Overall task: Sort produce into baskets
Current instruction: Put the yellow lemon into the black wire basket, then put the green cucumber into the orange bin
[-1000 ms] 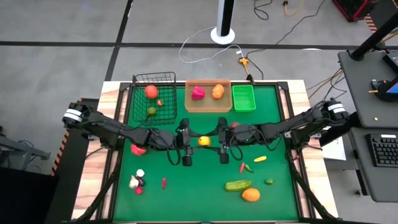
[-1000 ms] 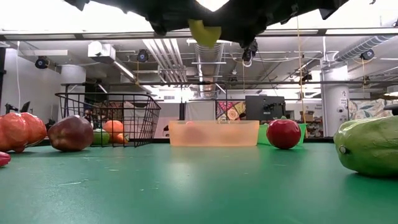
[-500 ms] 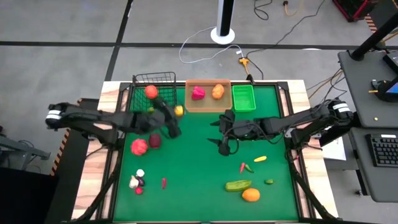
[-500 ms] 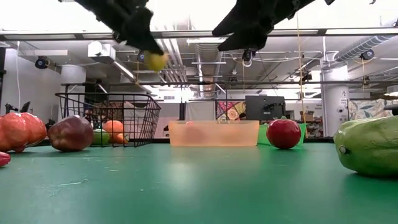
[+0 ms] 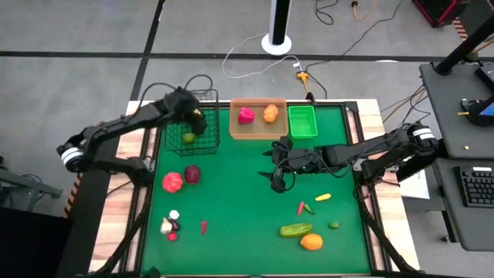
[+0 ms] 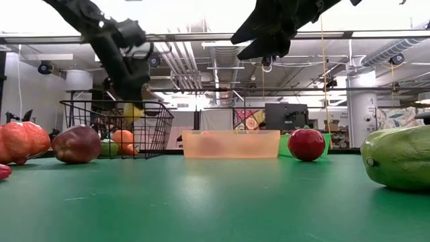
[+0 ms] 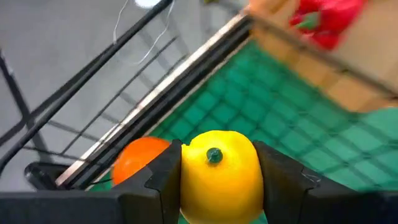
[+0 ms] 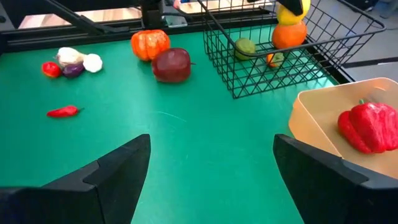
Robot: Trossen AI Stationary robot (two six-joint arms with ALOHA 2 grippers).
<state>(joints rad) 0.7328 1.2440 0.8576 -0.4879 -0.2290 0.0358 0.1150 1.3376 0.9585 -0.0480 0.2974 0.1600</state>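
My left gripper (image 5: 197,117) is over the black wire basket (image 5: 179,131) at the far left, shut on a yellow bell pepper. An orange fruit (image 7: 140,155) and a green piece (image 5: 187,138) lie in that basket. The tan tray (image 5: 258,131) next to it holds a red pepper (image 5: 245,116) and an orange piece (image 5: 270,113). To the tray's right stands the green bin (image 5: 302,121). My right gripper (image 5: 279,165) hangs open above the table's middle, with nothing between its fingers. My left gripper pinches the yellow pepper's two opposite sides (image 7: 186,180) between its two fingers (image 7: 163,183). The fingers slant down from the table's left side. The yellow pepper is lifted clear at about the basket's rim height (image 6: 132,111), above the orange fruit inside.
On the mat's left lie a red tomato (image 5: 172,181), a dark red apple (image 5: 192,174), a cluster of small pieces (image 5: 170,225) and a red chilli (image 5: 203,227). At the near right lie a cucumber (image 5: 296,229), an orange (image 5: 311,242) and small chillies (image 5: 306,208).
My left gripper has swung from the table's middle toward the far left corner, carrying the yellow pepper clear of the mat to above the wire basket, and has turned on the way. My right gripper has stayed near the middle.
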